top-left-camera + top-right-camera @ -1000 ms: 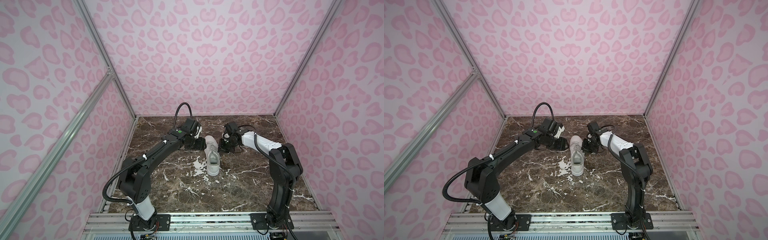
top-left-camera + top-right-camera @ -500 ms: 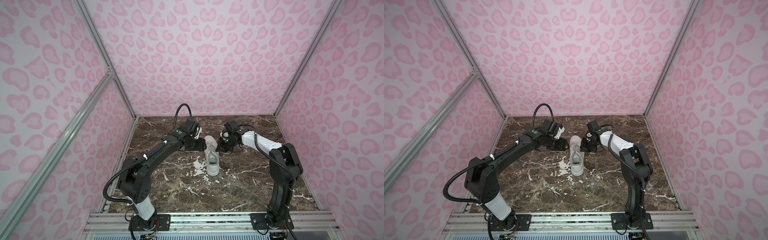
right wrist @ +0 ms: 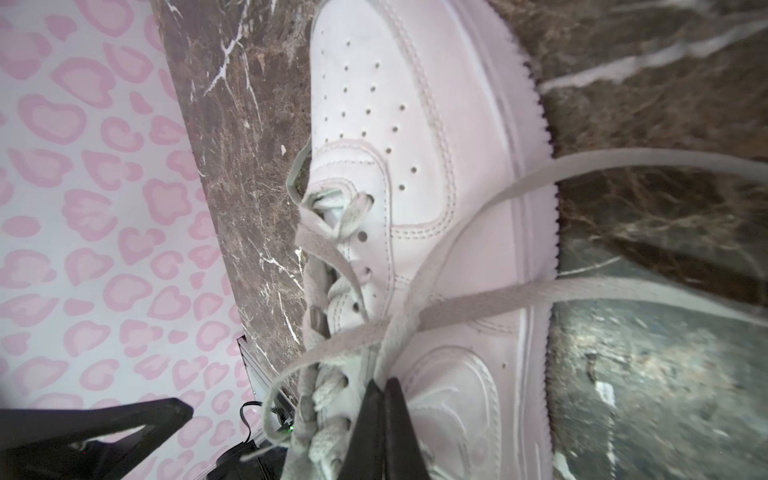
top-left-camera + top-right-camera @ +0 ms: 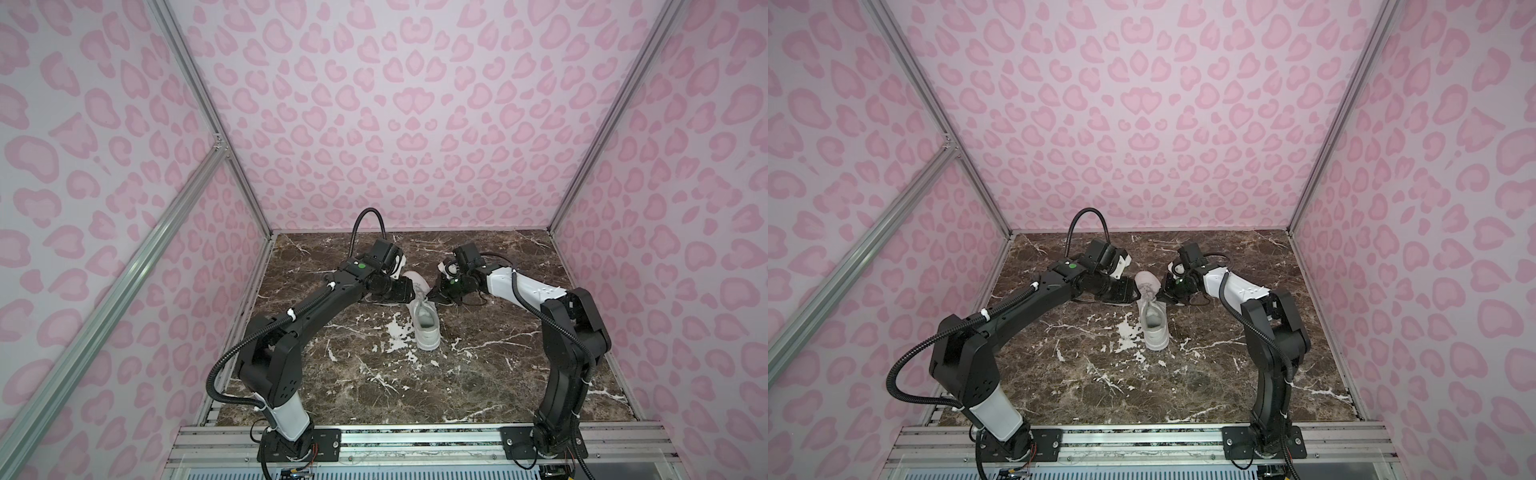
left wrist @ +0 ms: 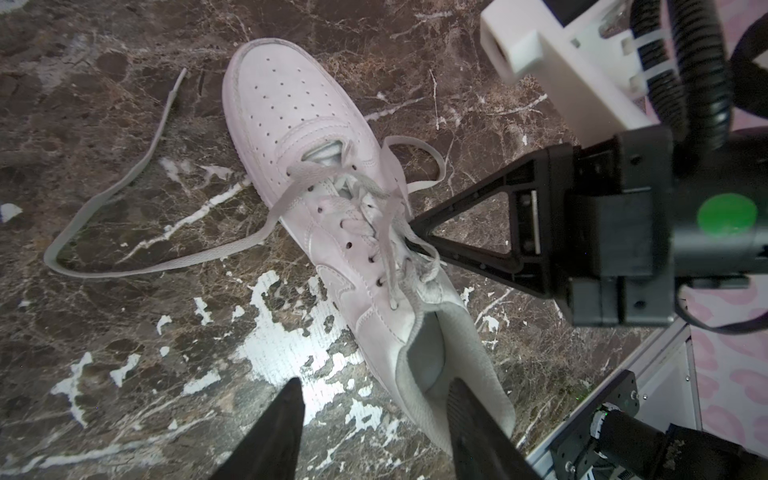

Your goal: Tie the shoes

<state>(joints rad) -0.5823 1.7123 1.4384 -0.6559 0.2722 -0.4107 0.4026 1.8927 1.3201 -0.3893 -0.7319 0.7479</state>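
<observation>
Near the middle of a glossy brown marble tabletop [image 4: 374, 395], veined in white, a white low-top sneaker [image 4: 424, 328] is set upright on its thick sole. Its long axis is laid from the heel, towards the arm bases, to the perforated toe, towards the back wall.

On the side of the sneaker facing the right arm, the right gripper [image 5: 413, 232] is seen with its black jaws pressed fully together. The flat whitish laces [image 3: 478, 305] appear to be pinched there, at their crossing above the upper eyelets.

On the opposite side, beside the padded grey collar, the left gripper [image 5: 374, 395] is held about half open, with nothing between its tapered fingers. One finger is placed over the heel opening, one over bare marble.

From the crossing, a long loose lace end [image 5: 232, 249] is draped over that same flank and curled on the marble beside the toe. It is judged nearer the left gripper, so a toe-ward reach along that flank is likely called for.

Smooth, stitched leather is shown on the upper; the laces are limp woven tape.
</observation>
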